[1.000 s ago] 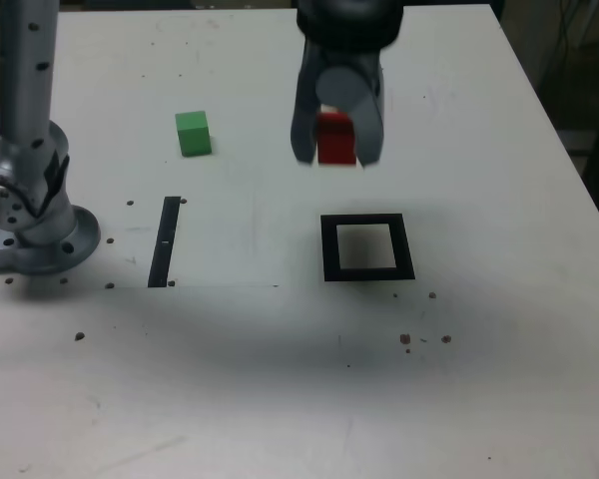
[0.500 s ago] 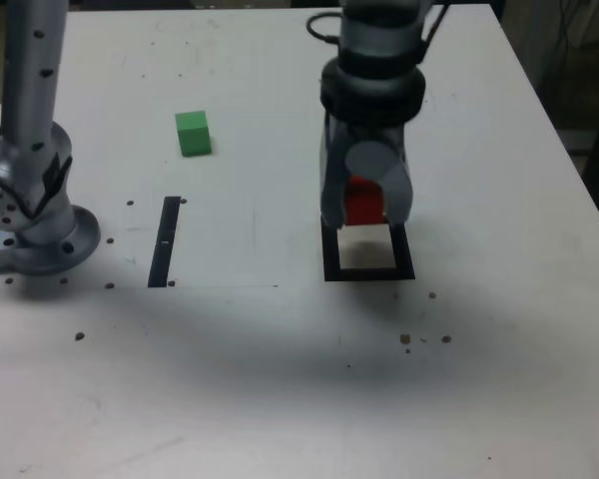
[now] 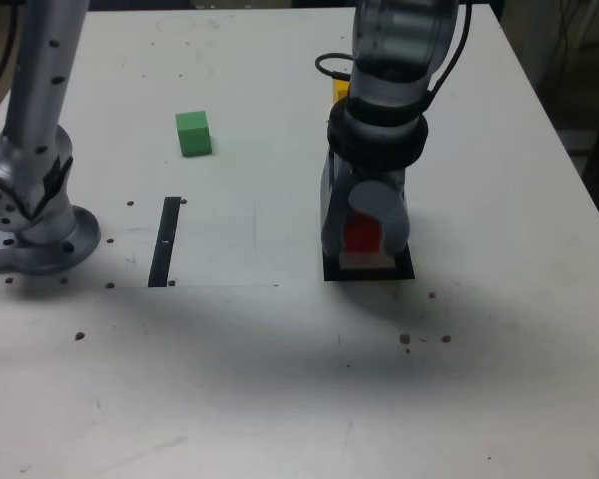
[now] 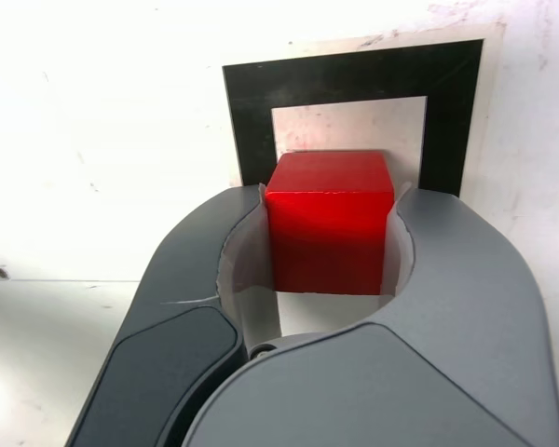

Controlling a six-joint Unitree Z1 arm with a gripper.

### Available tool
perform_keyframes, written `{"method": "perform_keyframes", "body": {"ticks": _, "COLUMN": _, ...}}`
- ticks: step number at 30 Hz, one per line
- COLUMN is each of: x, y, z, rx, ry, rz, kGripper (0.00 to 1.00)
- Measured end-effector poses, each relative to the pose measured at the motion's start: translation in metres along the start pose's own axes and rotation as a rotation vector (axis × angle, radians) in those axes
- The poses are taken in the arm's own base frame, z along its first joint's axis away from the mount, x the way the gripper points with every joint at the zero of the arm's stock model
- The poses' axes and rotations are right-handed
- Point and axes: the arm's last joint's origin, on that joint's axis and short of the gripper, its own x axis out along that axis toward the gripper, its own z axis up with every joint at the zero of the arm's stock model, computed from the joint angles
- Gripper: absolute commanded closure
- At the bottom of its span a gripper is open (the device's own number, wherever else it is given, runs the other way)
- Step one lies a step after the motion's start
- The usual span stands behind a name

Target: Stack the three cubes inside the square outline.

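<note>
My gripper [image 3: 364, 244] is shut on the red cube [image 3: 361, 235], which hangs low over the pale centre of the square outline [image 3: 405, 269]; whether it touches the surface cannot be told. The wrist view shows the red cube [image 4: 330, 222] clamped between both fingers of my gripper [image 4: 330, 209], with the square outline [image 4: 349, 76] right beneath it. The green cube [image 3: 193, 133] sits alone at the back on the exterior view's left. Only a sliver of the yellow cube [image 3: 340, 88] shows behind the arm.
The arm's base [image 3: 35, 225] stands at the exterior view's left edge. A thin black strip [image 3: 165, 241] lies between the base and the outline. Small dark specks [image 3: 424, 339] dot the table in front of the outline.
The gripper carried the red cube from behind the outline forward and down until it sits low over the outline's centre. The yellow cube's edge came into sight behind the arm.
</note>
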Motion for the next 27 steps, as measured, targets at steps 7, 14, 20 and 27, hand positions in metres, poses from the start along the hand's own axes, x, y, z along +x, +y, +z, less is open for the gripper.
{"method": "perform_keyframes", "body": {"ticks": 7, "x": 0.009, "y": -0.004, "z": 0.001, "rx": -0.001, "ry": -0.014, "rz": 0.005, "kGripper": 0.52}}
{"method": "perform_keyframes", "body": {"ticks": 14, "x": 0.011, "y": -0.004, "z": 0.002, "rx": 0.006, "ry": -0.002, "rz": 0.011, "kGripper": 0.06}}
{"method": "perform_keyframes", "body": {"ticks": 20, "x": 0.005, "y": -0.003, "z": 0.001, "rx": 0.008, "ry": 0.016, "rz": 0.030, "kGripper": 0.00}}
{"method": "perform_keyframes", "body": {"ticks": 27, "x": -0.030, "y": 0.005, "z": -0.011, "rx": 0.025, "ry": -0.008, "rz": 0.068, "kGripper": 0.00}}
